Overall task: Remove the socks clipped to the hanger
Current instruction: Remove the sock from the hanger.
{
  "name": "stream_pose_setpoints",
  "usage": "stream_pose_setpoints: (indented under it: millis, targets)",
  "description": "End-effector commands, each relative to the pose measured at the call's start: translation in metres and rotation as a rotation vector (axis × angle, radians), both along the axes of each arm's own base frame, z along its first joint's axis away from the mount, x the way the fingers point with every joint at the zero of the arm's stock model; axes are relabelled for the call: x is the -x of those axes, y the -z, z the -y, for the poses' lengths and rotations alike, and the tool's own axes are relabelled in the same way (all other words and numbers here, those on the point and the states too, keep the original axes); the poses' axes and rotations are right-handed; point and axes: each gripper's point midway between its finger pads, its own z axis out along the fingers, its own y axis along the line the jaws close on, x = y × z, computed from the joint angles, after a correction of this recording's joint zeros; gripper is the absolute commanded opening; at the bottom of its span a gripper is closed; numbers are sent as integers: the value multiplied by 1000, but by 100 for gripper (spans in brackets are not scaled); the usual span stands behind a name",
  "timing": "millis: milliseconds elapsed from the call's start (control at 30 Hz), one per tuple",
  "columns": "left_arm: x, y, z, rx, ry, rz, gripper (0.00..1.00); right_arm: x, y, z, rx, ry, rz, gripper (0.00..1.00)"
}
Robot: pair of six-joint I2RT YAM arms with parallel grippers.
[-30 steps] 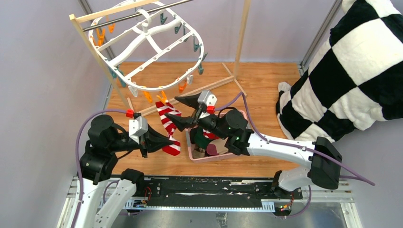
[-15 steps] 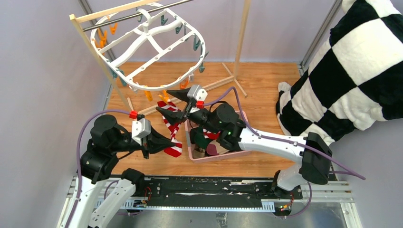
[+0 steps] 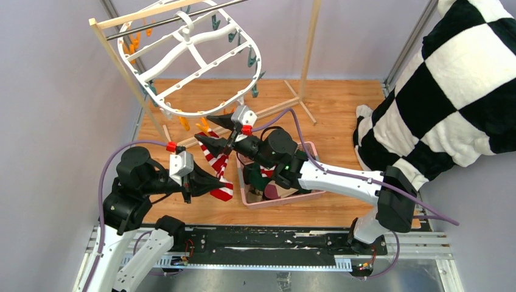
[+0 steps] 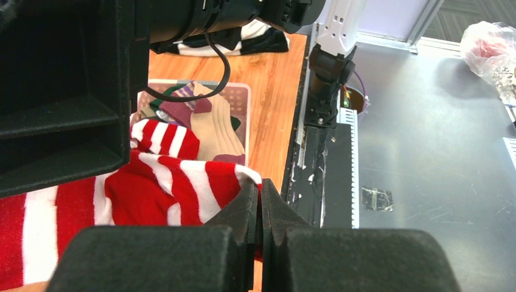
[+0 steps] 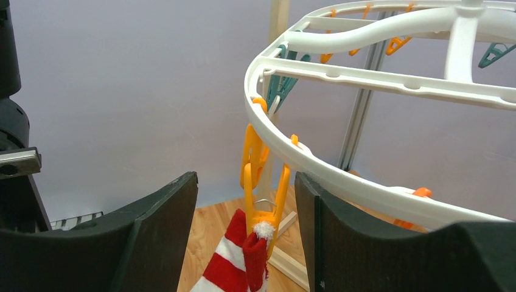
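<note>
The white oval hanger (image 3: 254, 56) hangs from a rod on the wooden rack. One red-and-white striped sock (image 3: 217, 163) hangs from an orange clip (image 5: 268, 182) on the ring's near edge (image 5: 341, 167). My left gripper (image 3: 220, 180) is shut on the sock's lower end; in the left wrist view the cloth (image 4: 152, 188) sits pinched between the tips (image 4: 260, 201). My right gripper (image 3: 202, 128) is open, its jaws on either side of that orange clip without touching it (image 5: 246, 182). The sock's cuff (image 5: 234, 261) shows just below the clip.
A pink basket (image 3: 274, 202) holding several removed socks (image 3: 268, 182) sits under the right arm. The wooden rack frame (image 3: 122, 67) stands at the back left. A black-and-white checkered cloth (image 3: 450, 85) fills the right side. Empty orange and teal clips dangle round the ring.
The right gripper has moved left and up to the orange clip, and its jaws have narrowed a little. The hanger has swung slightly. The left gripper keeps its hold on the sock.
</note>
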Motion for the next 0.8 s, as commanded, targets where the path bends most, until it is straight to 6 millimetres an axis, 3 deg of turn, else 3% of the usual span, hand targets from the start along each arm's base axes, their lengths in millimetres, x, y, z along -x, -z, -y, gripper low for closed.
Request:
stream_pose_setpoints:
  millis: [0, 333, 767]
  targets:
    - [3, -3, -1, 0, 5, 26, 0, -4, -6, 9, -24, 20, -30, 64]
    - [3, -7, 0, 3, 8, 34, 0, -12, 4, 7, 0, 51, -71, 63]
    - [3, -7, -1, 3, 2, 38, 0, -25, -19, -12, -71, 19, -98, 57]
